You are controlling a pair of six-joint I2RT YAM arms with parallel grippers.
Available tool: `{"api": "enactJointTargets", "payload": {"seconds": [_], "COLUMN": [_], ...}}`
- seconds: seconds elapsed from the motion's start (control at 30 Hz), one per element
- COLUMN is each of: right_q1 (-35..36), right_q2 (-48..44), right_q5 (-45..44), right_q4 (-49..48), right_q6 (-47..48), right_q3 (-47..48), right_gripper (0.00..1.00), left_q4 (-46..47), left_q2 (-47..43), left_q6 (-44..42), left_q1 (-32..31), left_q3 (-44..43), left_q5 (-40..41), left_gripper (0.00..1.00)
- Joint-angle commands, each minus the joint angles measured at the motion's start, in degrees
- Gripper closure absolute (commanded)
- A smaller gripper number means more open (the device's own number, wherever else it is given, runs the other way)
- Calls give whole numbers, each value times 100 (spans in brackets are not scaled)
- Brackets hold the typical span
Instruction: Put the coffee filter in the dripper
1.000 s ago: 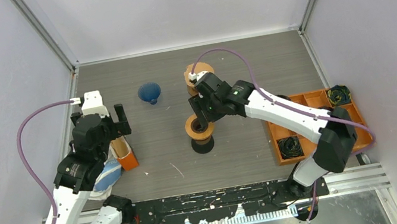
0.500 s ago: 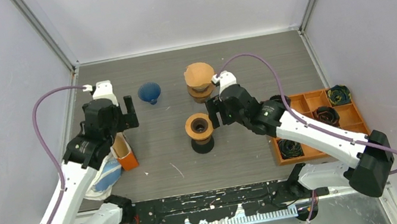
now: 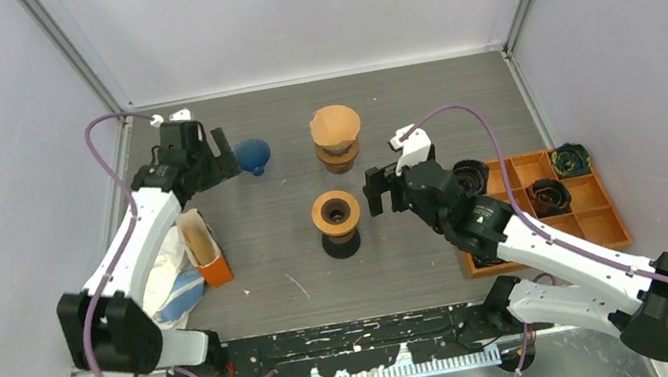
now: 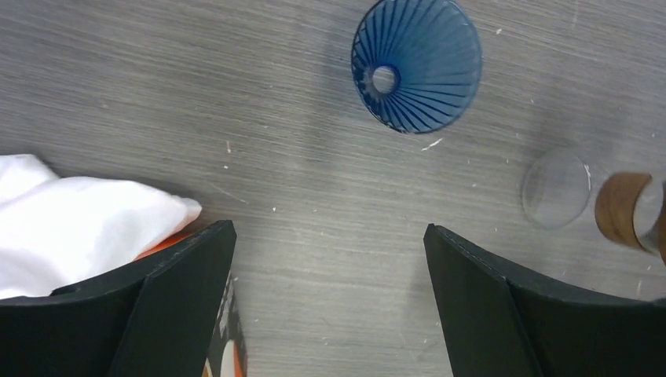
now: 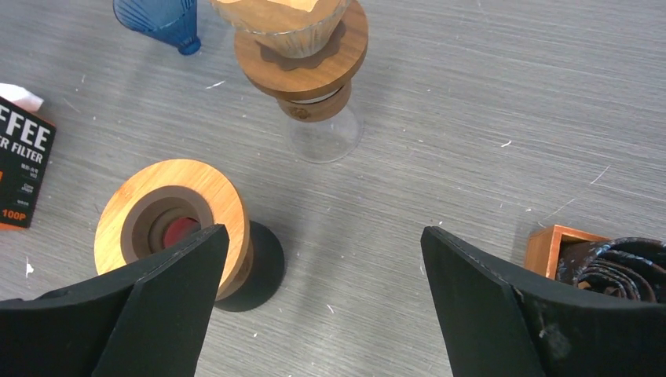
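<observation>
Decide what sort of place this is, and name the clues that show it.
Probably a walled robot test cell, not a kitchen: two robot arms bolted to the grey table, with a blue dripper and coffee filter box.

The desk (image 3: pixel 259 251) is showing grey, finely streaked wood grain with small white flecks. Near its far-left corner, the blue dripper (image 4: pixel 416 63) is gleaming a translucent dark blue, its inside lined with radiating ribs. Toward the far edge, the coffee filter (image 3: pixel 334 126) is looking tan-orange in the clear glass dripper (image 5: pixel 322 137), which is wearing a brown wooden collar (image 5: pixel 349 51). At the middle, the stand (image 5: pixel 114 228) is showing a pale bamboo ring, a brown inner ring, a red centre and a black base. By the left edge, the filter box (image 5: pixel 23 157) is displaying white letters on black and orange. The tray (image 3: pixel 607 221) at the right edge is looking orange, with dark coils (image 3: pixel 488 246) inside. The left end effector (image 4: pixel 328 229) and right end effector (image 5: pixel 323 232) are showing matte black fingers (image 4: pixel 173 306), and the cables (image 3: pixel 102 154) are looking purple.
</observation>
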State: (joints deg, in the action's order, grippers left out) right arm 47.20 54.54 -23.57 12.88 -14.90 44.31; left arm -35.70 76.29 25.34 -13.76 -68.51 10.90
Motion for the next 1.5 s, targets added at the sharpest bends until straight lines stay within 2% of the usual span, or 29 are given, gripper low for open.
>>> {"api": "enactJointTargets", "payload": {"seconds": [0.0,0.2,0.53,0.77,0.9,1.13,1.47], "right_q1": [27,24,26,27,26,26,26], "right_q2": [-343,-480,-452,-339,-297,-308,-243], "right_q5": [-302,-493,-477,-542,-561,-596,-353], "right_q4": [-625,-704,-626,-545,-502,-396,-145], "right_q6": [61,170,171,163,130,105,5], "right_q3": [-219,-318,-295,-263,-232,-172,33], "right_gripper": [0,0,0,0,0,0,0], "left_q4": [604,961,1171,1307,1355,1399,1019], "left_q2": [596,1552,2888,3385,3601,3543,2712], "left_q6": [574,953,1190,1287,1345,1383,1313], "left_q1": [504,968,1250,1261,1262,1262,1262], "left_q3": [-335,-746,-1371,-1663,-1775,-1664,-1250], "left_q5": [-1026,-1926,-2410,-2675,-2772,-2940,-2943], "left_gripper": [9,27,50,61,73,92,96]}}
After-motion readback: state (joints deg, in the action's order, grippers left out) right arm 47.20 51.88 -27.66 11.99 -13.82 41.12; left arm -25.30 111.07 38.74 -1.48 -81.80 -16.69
